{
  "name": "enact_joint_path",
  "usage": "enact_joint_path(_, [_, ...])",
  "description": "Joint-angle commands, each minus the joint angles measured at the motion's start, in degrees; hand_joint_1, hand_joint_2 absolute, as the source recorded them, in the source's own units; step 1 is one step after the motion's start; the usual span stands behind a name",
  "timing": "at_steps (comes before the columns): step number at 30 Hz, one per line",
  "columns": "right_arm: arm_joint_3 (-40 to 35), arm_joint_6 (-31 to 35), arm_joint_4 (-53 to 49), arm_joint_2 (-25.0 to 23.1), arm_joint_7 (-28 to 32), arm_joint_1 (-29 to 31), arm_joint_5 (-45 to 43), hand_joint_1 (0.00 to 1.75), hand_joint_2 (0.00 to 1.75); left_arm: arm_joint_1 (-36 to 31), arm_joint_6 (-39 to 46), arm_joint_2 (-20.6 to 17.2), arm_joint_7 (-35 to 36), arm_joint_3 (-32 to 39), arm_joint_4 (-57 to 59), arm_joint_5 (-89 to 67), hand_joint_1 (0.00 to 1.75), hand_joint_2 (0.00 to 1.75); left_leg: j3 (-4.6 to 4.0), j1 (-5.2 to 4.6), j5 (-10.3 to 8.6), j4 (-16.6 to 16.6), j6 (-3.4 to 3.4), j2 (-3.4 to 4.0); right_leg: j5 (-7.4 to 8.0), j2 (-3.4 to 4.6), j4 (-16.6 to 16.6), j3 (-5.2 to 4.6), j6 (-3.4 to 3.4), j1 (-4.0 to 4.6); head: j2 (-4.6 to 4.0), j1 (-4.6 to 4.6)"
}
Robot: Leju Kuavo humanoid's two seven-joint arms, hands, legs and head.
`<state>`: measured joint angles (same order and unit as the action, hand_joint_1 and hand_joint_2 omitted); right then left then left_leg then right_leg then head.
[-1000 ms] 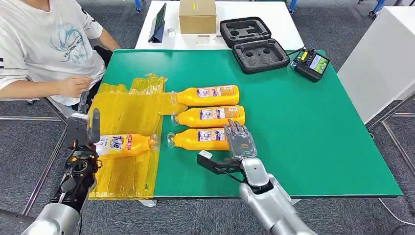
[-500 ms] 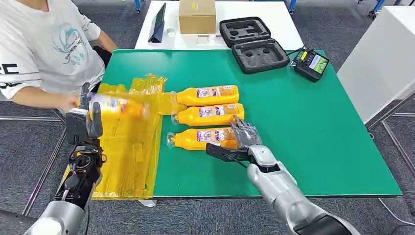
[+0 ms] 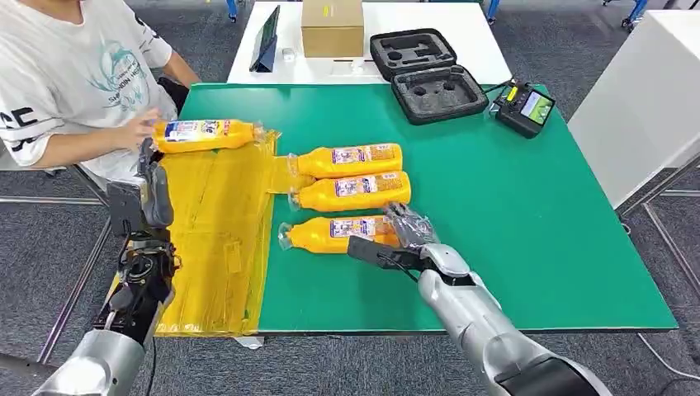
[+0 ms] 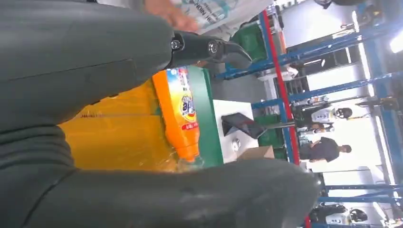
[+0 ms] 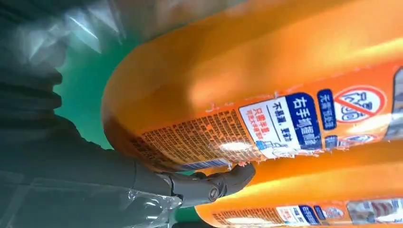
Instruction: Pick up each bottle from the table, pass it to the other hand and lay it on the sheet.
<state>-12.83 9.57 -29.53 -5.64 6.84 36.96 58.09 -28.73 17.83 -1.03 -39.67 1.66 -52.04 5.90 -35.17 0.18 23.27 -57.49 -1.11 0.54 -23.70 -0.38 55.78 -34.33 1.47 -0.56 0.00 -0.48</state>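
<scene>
Right hand: the right hand (image 3: 410, 228) lies at the base end of the nearest bottle (image 3: 338, 233), fingers (image 5: 228, 179) curled onto its side. It appears to be closing a grasp, though whether the grip is firm is hard to tell up close.
Nearest bottle: orange, lying on its side on the green table (image 3: 512, 214), cap pointing toward the yellow sheet (image 3: 216, 239). It lies across the hand's reach, so the base is the end offered for a pickup.
Other bottles: two more bottles (image 3: 351, 176) lie parallel just beyond it, side by side, untouched and waiting their turn.
Left hand: the left hand (image 3: 152, 191) is raised at the left edge of the sheet, fingers apart, holding nothing, likely ready to receive a pass.
Far bottle: a fourth bottle (image 3: 202, 134) rests at the sheet's far edge, where a person's hand (image 3: 140, 132) touches its base end.
</scene>
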Motion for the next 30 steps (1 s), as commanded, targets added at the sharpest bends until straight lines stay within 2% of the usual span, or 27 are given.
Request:
enact_joint_path(1, [-0.68, -2.13, 5.47, -0.55, 0.55, 0.73, -1.84, 0.91, 1.75, -3.34, -1.16, 0.31, 1.25, 0.73, 6.47, 3.29, 0.0, 0.0, 0.18, 0.05, 0.03, 0.05, 0.06, -0.12, -0.05, -0.07, -0.07, 0.21, -0.05, 0.05, 0.0, 0.0])
enact_joint_path(2, [-0.74, -2.17, 5.53, -0.57, 0.57, 0.76, -1.88, 1.41, 1.75, -3.29, -1.17, 0.25, 1.25, 0.8, 6.49, 3.4, 0.0, 0.0, 0.12, 0.04, 0.03, 0.03, 0.04, -0.07, -0.04, -0.04, -0.04, 0.14, -0.04, 0.04, 0.0, 0.0])
enact_joint_path(3, [-1.0, -3.37, 6.08, -0.62, 0.65, 1.0, -2.38, 1.68, 1.75, -3.25, -1.49, 0.2, 1.54, 0.98, 6.65, 4.12, 0.0, 0.0, 0.18, 0.06, 0.04, 0.05, 0.06, -0.12, -0.06, -0.07, -0.06, 0.21, -0.05, 0.05, 0.0, 0.0])
enact_joint_path(5, [-0.99, -3.53, 6.18, -0.6, 0.81, 0.98, -2.62, 1.75, 1.75, -3.14, -1.51, 0.12, 1.52, 0.98, 6.74, 4.22, 0.0, 0.0, 0.22, 0.08, 0.05, 0.05, 0.07, -0.11, -0.05, -0.05, -0.08, 0.25, -0.06, 0.07, 0.0, -0.02])
enact_joint_path(11, [-1.2, -3.95, 6.43, -0.56, 0.94, 0.96, -2.84, 1.75, 1.75, -2.96, -1.56, 0.07, 1.53, 1.0, 6.77, 4.5, 0.0, 0.0, 0.19, 0.07, 0.02, 0.04, 0.05, -0.05, -0.03, -0.06, -0.07, 0.21, -0.04, 0.05, 0.0, 0.0])
enact_joint_path(17, [-1.17, -8.07, 6.42, -0.11, 4.28, 0.7, -7.28, 1.75, 1.75, -2.59, -1.65, 0.24, 1.92, 0.31, 6.29, 5.96, 0.0, 0.0, 0.24, 0.07, 0.03, 0.04, 0.04, -0.04, -0.03, -0.05, -0.07, 0.25, -0.04, 0.05, 0.0, 0.02])
enact_joint_path(20, [1.34, -11.38, 2.87, -0.4, 15.95, -1.35, -15.72, 1.75, 1.75, -1.31, -4.09, 0.6, 3.55, 0.4, 5.48, 8.66, 0.0, 0.0, 0.36, 0.12, 0.03, 0.1, 0.08, -0.08, -0.05, -0.08, -0.15, 0.39, -0.07, 0.09, 0.0, 0.0])
enact_joint_path(21, [2.65, -12.04, 0.14, -0.72, 22.21, -2.84, -20.9, 1.75, 1.75, -0.22, -7.04, 0.89, 5.36, 0.98, 5.22, 12.01, 0.0, 0.0, 0.33, 0.09, 0.03, 0.07, 0.06, -0.04, -0.04, -0.06, -0.11, 0.34, -0.05, 0.07, 0.0, 0.0])
enact_joint_path(22, [4.0, -12.53, -2.43, -1.26, 25.85, -4.11, -24.96, 1.75, 1.75, 1.17, -8.93, 1.02, 6.31, 1.7, 4.82, 14.89, 0.0, 0.0, 0.38, 0.07, 0.02, 0.11, 0.05, 0.0, -0.04, -0.03, -0.12, 0.36, -0.04, 0.04, 0.0, 0.0])
enact_joint_path(23, [2.87, -12.63, -4.08, -1.05, 25.42, -4.8, -25.91, 1.75, 1.75, 2.04, -9.42, 0.75, 5.97, 1.32, 4.7, 15.61, 0.0, 0.0, 0.43, 0.1, 0.03, 0.14, 0.07, -0.03, -0.04, -0.04, -0.18, 0.44, -0.06, 0.07, 0.0, 0.0])
enact_joint_path(24, [4.34, -13.77, -7.37, -1.66, 28.82, -6.4, -31.29, 1.75, 1.75, 3.52, -11.39, 0.95, 7.12, 2.43, 4.24, 19.11, 0.0, 0.0, 0.38, 0.05, 0.03, 0.12, 0.04, 0.08, -0.03, 0.04, -0.12, 0.33, -0.04, 0.02, 0.0, 0.0])
enact_joint_path(25, [4.26, -14.94, -9.42, -1.71, 29.34, -7.37, -34.37, 1.75, 1.75, 4.97, -12.55, 0.85, 7.68, 2.79, 3.64, 21.17, 0.0, 0.0, 0.47, 0.06, 0.07, 0.17, 0.08, 0.05, -0.06, 0.06, -0.16, 0.42, -0.07, 0.02, 0.0, 0.0])
enact_joint_path(26, [2.87, -14.73, -10.55, -1.31, 28.45, -7.82, -35.66, 1.75, 1.75, 5.56, -12.8, 0.59, 7.39, 2.48, 3.56, 21.73, 0.0, 0.0, 0.28, 0.0, 0.06, 0.11, 0.04, 0.12, -0.05, 0.12, -0.05, 0.22, -0.04, -0.04, 0.0, 0.0])
enact_joint_path(28, [4.5, -16.4, -14.73, -2.28, 31.48, -9.97, -44.4, 1.75, 1.75, 8.77, -13.3, 0.71, 7.69, 4.12, 1.71, 25.05, 0.0, 0.0, 0.3, 0.04, 0.16, 0.07, 0.07, 0.07, -0.13, 0.15, -0.04, 0.28, -0.06, 0.0, 0.0, -0.02])
enact_joint_path(30, [4.1, -16.93, -18.49, -2.75, 31.76, -11.79, -49.68, 1.75, 1.75, 11.61, -12.69, 1.0, 7.49, 6.14, -0.03, 26.79, 0.0, 0.0, 0.17, 0.03, 0.13, 0.09, 0.04, 0.12, -0.08, 0.17, -0.07, 0.15, -0.04, 0.0, 0.0, -0.02])
